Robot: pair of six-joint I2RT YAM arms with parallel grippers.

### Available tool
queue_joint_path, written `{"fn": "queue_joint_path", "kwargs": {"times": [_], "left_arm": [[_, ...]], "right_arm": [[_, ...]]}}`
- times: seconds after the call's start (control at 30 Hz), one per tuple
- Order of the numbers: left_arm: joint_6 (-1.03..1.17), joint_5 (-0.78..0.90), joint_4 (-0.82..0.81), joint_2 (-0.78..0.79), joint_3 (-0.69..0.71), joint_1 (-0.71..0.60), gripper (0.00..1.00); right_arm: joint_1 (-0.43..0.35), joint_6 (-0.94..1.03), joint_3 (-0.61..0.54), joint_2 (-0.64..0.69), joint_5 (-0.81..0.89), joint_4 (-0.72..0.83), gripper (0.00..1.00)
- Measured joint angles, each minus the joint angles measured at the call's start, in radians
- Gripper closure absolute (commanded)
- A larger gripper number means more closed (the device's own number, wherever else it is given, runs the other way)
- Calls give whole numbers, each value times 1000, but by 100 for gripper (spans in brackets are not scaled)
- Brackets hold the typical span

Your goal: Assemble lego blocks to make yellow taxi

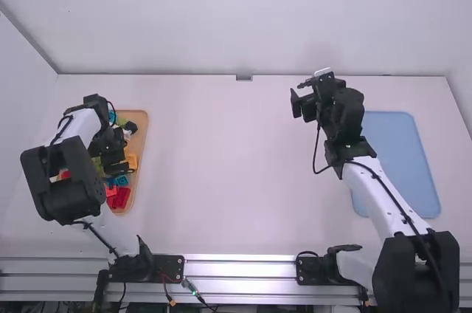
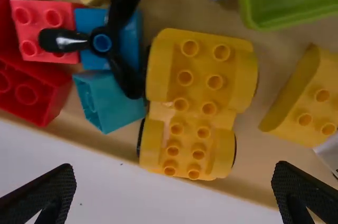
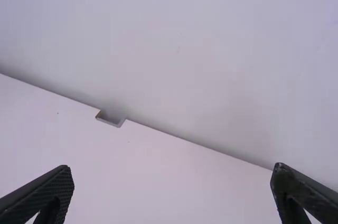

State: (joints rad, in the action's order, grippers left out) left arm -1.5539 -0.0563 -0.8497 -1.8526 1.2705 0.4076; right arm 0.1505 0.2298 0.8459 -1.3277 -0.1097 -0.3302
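Judging it barely started: yellow chassis (image 2: pixel 195 80) sits in the tray (image 1: pixel 141 134), loose yellow block (image 2: pixel 311 102) apart from it, whole build left. Chassis is studs-up, flared fenders, dark wheels peeking out. Left claw (image 2: pixel 174 174) open over it; right claw (image 3: pixel 172 174) open too.

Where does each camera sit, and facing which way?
High view: above and behind, facing forward, down onto the table; left arm, right arm show.
Left wrist view: on that wrist, facing tray and Lego bricks; left gripper shows.
Right wrist view: likewise, facing far edge and wall; right gripper shows.
High and left share tray; high and right, notch.
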Motion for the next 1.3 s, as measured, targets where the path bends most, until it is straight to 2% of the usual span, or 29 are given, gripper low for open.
{"fn": "queue_joint_path", "kwargs": {"times": [0.6,1.3], "left_arm": [[60,11,-14,-69,0,0,1],[104,35,135,-69,-84,-6,1]], "right_arm": [[0,-18,0,0,2,0,1],[0,-18,0,0,-1,1,1]]}}
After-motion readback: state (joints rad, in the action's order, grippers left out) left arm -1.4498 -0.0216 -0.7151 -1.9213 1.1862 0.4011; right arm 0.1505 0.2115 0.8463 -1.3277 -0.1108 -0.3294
